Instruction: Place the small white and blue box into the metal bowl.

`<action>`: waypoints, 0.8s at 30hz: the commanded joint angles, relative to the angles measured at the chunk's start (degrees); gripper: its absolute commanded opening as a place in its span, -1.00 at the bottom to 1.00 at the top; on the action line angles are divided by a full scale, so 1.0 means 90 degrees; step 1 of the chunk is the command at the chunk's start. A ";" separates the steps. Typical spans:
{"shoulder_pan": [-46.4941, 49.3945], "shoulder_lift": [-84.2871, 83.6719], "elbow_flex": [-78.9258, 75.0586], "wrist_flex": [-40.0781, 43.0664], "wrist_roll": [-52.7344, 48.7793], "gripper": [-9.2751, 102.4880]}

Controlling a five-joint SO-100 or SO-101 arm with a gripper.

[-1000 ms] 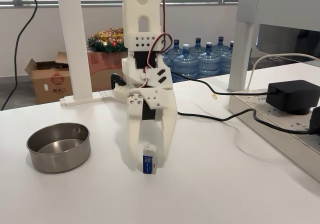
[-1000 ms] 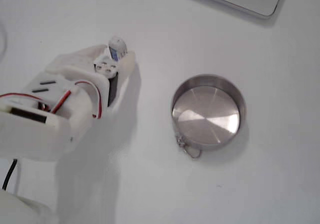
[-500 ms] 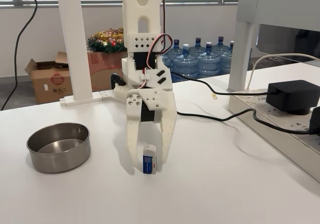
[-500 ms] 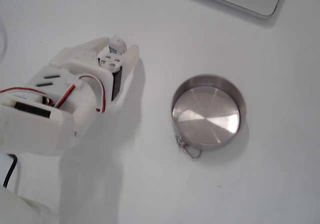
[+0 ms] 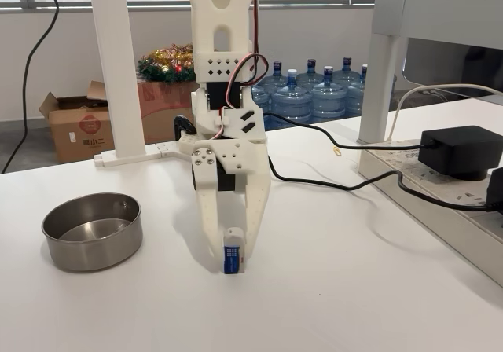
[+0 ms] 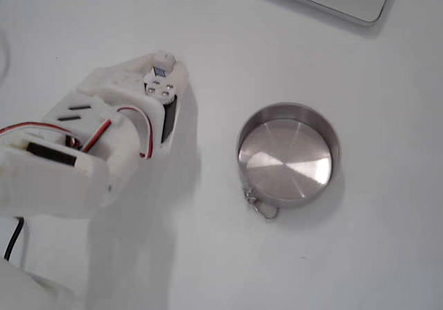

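box pinched between the fingers, bowl apart on the table

the white table (image 5: pixel 377 289) is seen in both fixed views, and everything of the task is borne on it. the white printed arm (image 5: pixel 224 69) is seen reaching down from twelve o'clock in a fixed view, with red and black wires looped at its side. the metal bowl (image 5: pixel 92 231) is found at nine o'clock of the arm's tip in that view, well apart from it and with nothing in it; in a fixed view from above the metal bowl (image 6: pixel 288 154) is placed at about four o'clock of the tip, with a small ring and chain at its lower left rim.

the gripper (image 5: pixel 233 255) is lowered to the table, its two fingers drawn in against the sides of the small white and blue box (image 5: pixel 233 258), which is pinched between them. the box stands upright on or just at the table surface, its blue front turned to the camera. from above, the box's white top (image 6: pixel 163 64) and a bit of its blue are made out at the gripper's tip (image 6: pixel 165 69).
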 commanded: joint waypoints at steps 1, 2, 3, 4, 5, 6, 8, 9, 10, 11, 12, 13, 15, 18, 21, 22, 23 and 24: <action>0.0068 0.0010 -0.0137 -0.0088 0.0029 -0.86; 0.0068 0.0010 -0.0137 -0.0088 0.0049 -0.86; 0.0068 0.0010 -0.0137 -0.0088 0.0059 -0.86; 0.0068 0.0029 -0.0137 -0.0088 0.0059 -0.86; 0.0068 0.0088 -0.0107 -0.0088 0.0059 -0.86; 0.0078 0.0117 -0.0078 -0.0088 0.0059 -0.86; 0.0176 0.0381 -0.0039 -0.0088 0.0029 -0.88; 0.0254 0.0605 -0.0029 -0.0088 0.0029 -0.89; 0.0303 0.0791 -0.0010 -0.0088 0.0020 -0.89; 0.0361 0.0996 0.0029 -0.0029 0.0000 -0.89; 0.0430 0.1221 0.0117 0.0000 0.0000 -0.89; 0.0479 0.1436 0.0234 -0.0020 0.0000 -0.89; 0.0615 0.1875 0.0488 -0.0078 0.0000 -0.89; 0.0859 0.2539 0.0781 0.0010 0.0000 -0.89; 0.1162 0.2959 0.1074 0.0010 -0.0010 -0.89; 0.1279 0.3037 0.1172 0.0000 -0.0010 -0.89; 0.1396 0.3115 0.1270 -0.0039 -0.0010 -0.89; 0.1523 0.3184 0.1357 -0.0059 -0.0010 -0.89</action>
